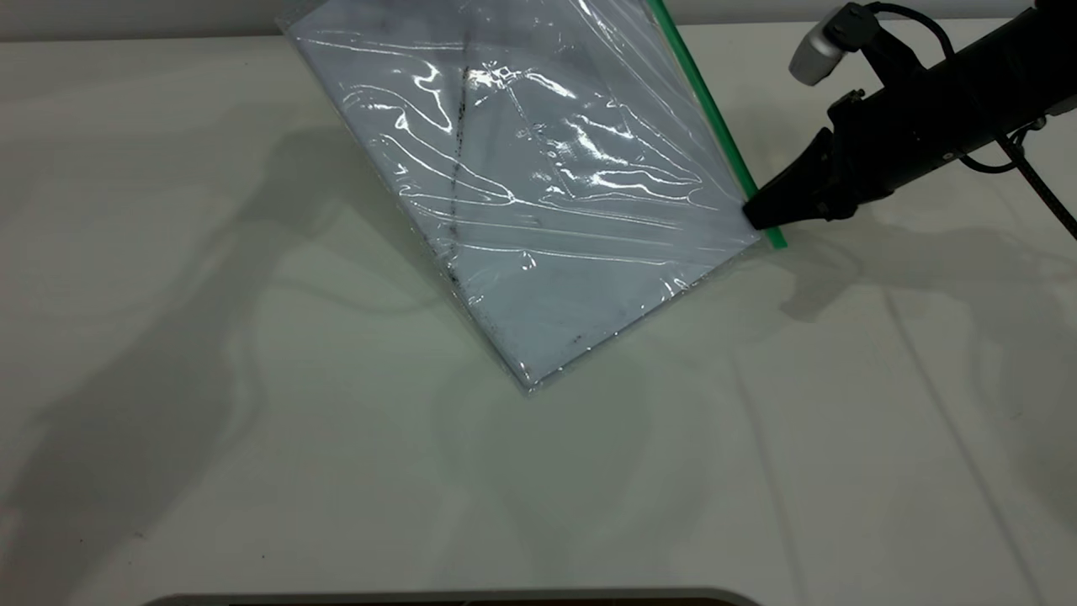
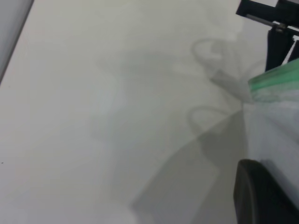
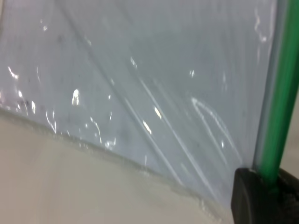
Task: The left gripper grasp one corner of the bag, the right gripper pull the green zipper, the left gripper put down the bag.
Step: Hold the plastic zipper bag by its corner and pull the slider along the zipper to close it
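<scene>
The bag (image 1: 538,194), a clear pouch with white sheets and a dark streak (image 1: 458,160), hangs tilted, with its lower corner (image 1: 530,383) on the table. Its upper part runs out of the exterior view. The green zipper (image 1: 715,118) runs down its right edge. My right gripper (image 1: 757,215) is shut on the zipper near its lower end; in the right wrist view the green strip (image 3: 280,102) passes between the black jaws (image 3: 275,186). My left gripper is outside the exterior view; its wrist view shows one black finger (image 2: 261,196) against the bag (image 2: 275,126) by the green corner (image 2: 275,79).
The white table (image 1: 252,421) spreads open to the left and front of the bag. A dark rounded edge (image 1: 454,598) lies along the front. The right arm and its cables (image 1: 968,93) reach in from the back right.
</scene>
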Motion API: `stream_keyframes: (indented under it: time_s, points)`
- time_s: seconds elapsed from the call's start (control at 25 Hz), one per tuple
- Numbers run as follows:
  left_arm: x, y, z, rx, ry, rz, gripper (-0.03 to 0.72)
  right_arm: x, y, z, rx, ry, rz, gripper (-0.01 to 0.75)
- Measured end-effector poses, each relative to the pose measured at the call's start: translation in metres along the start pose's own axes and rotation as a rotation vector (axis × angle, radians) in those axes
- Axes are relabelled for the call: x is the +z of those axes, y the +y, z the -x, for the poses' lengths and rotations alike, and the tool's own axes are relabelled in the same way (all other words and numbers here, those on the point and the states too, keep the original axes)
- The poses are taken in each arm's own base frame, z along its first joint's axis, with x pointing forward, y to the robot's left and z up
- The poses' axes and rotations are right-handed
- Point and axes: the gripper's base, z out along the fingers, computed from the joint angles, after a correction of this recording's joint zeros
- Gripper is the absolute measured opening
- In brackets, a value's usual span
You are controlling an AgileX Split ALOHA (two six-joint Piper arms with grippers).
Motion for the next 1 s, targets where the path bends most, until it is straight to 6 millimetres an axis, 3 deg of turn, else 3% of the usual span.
stream_keyframes:
  time_s: [0.4,0.64,0.76,1.0]
  points:
    - [0.0,0.002,0.002,-0.007,-0.029,0.024,0.053,-0.013,-0.014,-0.016,0.062,0.029,-0.026,0.036]
    - [0.0,0.001,0.002,-0.013,-0.031,0.012,0.053,-0.014,-0.019,-0.015,0.15,-0.021,-0.063,0.07]
    - [-0.001,0.001,0.001,-0.033,-0.026,-0.004,0.053,-0.015,-0.023,-0.017,0.177,-0.019,-0.101,0.188]
    - [0.009,0.002,-0.015,-0.115,-0.004,-0.045,0.053,-0.036,-0.03,0.004,0.173,-0.058,-0.193,0.585]
